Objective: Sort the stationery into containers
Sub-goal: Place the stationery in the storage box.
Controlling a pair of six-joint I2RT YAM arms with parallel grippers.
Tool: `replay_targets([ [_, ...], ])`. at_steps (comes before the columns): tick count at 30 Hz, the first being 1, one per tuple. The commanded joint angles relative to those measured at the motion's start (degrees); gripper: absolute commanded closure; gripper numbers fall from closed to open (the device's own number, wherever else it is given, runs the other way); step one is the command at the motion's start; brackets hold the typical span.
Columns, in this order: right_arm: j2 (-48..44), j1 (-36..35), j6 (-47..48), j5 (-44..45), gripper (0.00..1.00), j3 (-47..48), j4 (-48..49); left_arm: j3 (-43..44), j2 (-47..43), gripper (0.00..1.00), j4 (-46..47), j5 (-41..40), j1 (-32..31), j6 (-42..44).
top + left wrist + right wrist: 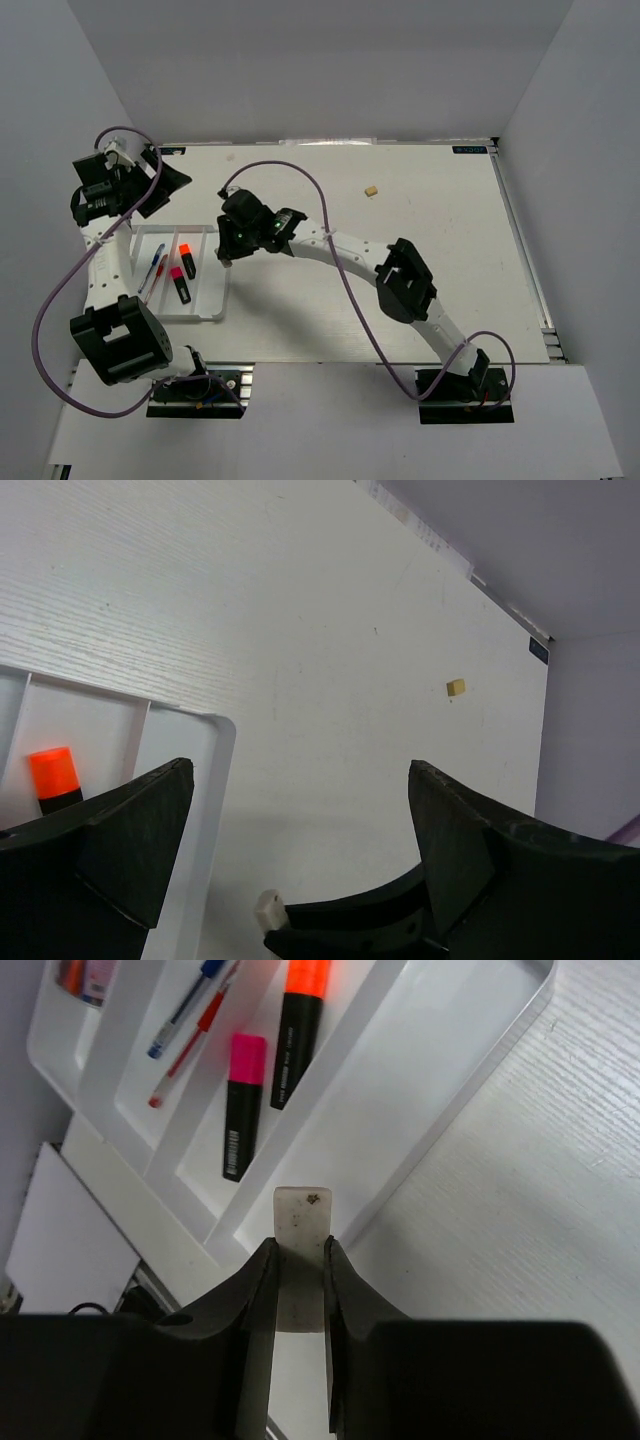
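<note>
A white eraser (300,1222) is clamped between the fingers of the right gripper (300,1252), which is held over the right-hand side of the white divided tray (470,1070). An orange-capped highlighter (298,1030) and a pink-capped highlighter (243,1105) are seen in the next compartment to the left, with red and blue pens (185,1040) beyond. The left gripper (300,770) is spread wide over the table's far left. A tan eraser (371,190) is left far off on the table.

A shallow white plastic tray (209,290) holds a thin blue pen (157,261) and red pen (185,1055) in one long compartment, and an orange-capped black highlighter (186,258) and a pink-capped black highlighter (180,285) in the next. A small white eraser (300,1225) sits pinched in the right claw (298,1252) by the tray's rim. A small tan eraser (371,190) lies on the table (420,210), well apart.
</note>
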State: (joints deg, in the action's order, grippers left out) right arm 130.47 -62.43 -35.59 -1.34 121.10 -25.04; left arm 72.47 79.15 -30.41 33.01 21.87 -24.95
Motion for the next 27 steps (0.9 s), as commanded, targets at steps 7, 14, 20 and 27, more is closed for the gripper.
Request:
replay_targets([
  [7, 7.68, -4.45, 2.89, 11.8, 1.0, 5.11, 6.04, 0.92, -0.67, 0.02, -0.61, 5.92, 3.27, 1.39],
  [14, 9.8, -6.29, 4.92, 14.96, 1.0, 6.08, 8.16, 0.31, -0.67, 0.02, -1.67, 8.38, 3.27, 4.64],
  [20, 10.06, -7.08, 6.15, 16.03, 0.63, 6.43, 9.48, -1.54, -1.37, 0.02, -1.67, 9.52, 3.27, 5.79],
  [27, 10.15, -7.44, 7.03, 15.85, 0.21, 6.08, 9.74, -0.31, -0.49, 0.02, -2.37, 9.79, 3.27, 6.75],
])
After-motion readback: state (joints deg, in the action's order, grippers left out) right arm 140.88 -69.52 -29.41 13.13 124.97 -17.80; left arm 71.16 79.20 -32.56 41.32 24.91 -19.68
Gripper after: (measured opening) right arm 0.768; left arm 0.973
